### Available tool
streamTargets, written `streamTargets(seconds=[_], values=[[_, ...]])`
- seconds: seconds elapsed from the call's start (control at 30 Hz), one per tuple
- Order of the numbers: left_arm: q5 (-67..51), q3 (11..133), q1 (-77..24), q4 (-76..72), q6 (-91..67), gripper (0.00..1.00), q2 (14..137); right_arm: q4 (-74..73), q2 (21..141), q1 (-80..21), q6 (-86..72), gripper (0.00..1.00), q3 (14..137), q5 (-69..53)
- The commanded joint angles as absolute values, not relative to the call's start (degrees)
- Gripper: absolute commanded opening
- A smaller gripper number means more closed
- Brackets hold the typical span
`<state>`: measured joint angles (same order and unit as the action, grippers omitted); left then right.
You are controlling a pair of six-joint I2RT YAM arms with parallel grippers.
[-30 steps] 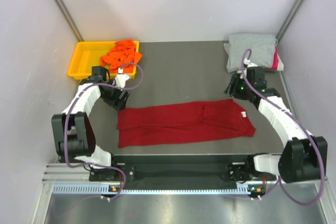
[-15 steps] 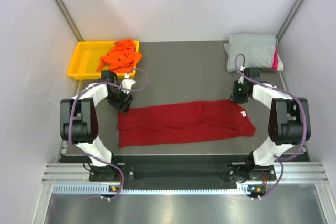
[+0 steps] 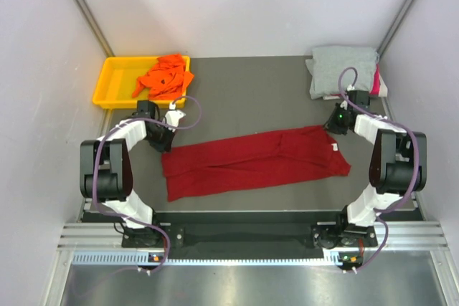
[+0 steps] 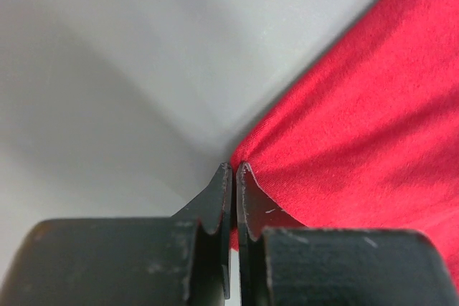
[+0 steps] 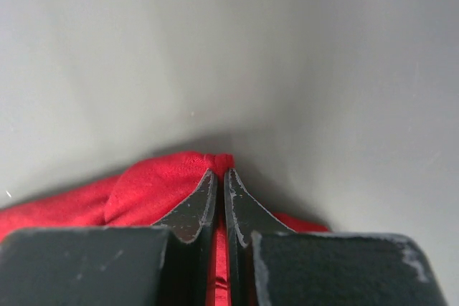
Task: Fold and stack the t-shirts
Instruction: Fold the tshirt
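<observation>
The dark red t-shirt (image 3: 254, 163) lies stretched lengthwise across the middle of the table (image 3: 251, 98), slightly slanted. The left fingers (image 4: 214, 209) are clamped on its far left corner, and the right fingers (image 5: 192, 214) on its far right corner. An orange t-shirt (image 3: 163, 77) lies crumpled in the yellow tray (image 3: 115, 80). A folded grey t-shirt (image 3: 343, 68) sits at the far right, with the edge of a pink t-shirt (image 3: 375, 80) showing beside it.

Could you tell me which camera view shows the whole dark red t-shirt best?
The top external view: the dark red t-shirt appears full length. The wrist views show only small edges pinched in the left gripper and the right gripper.
</observation>
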<state>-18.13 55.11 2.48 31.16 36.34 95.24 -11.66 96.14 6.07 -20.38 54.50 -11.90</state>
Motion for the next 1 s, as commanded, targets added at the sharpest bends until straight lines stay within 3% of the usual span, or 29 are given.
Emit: streamTargets(seconds=[0.0,0.13,0.17,0.2,0.23,0.3,0.87,0.97], values=[[-11.16,50.89,4.83,35.51,37.35,0.0,95.8,-4.22,96.5,7.82,-22.41,0.0,55.55,-12.65],[-11.94,50.89,5.19,35.77,37.7,0.0,93.52,-1.41,97.12,8.96,-23.91,0.05,54.76,-15.9],[-13.17,50.89,5.19,36.29,38.05,0.0,93.17,-1.49,98.42,9.05,-23.56,0.1,55.1,-17.56],[-16.49,51.24,5.1,37.86,38.93,0.0,92.56,-2.19,99.22,8.88,-22.6,0.27,56.41,-18.19],[-17.83,51.59,5.01,38.49,39.11,0.0,92.29,-3.33,99.84,8.88,-22.33,0.35,56.86,-18.72],[-19.42,52.55,5.01,39.28,39.11,0.0,91.5,-3.86,100.46,8.88,-21.8,0.43,57.91,-19.78],[-18.63,51.68,5.19,44.38,38.41,0.0,88.33,-9.57,107.58,1.85,-23.64,0.39,64.95,-14.0],[-18.02,50.28,5.19,45.0,39.64,0.0,86.75,-9.58,106.79,1.32,-25.13,0.17,63.81,-12.13]])
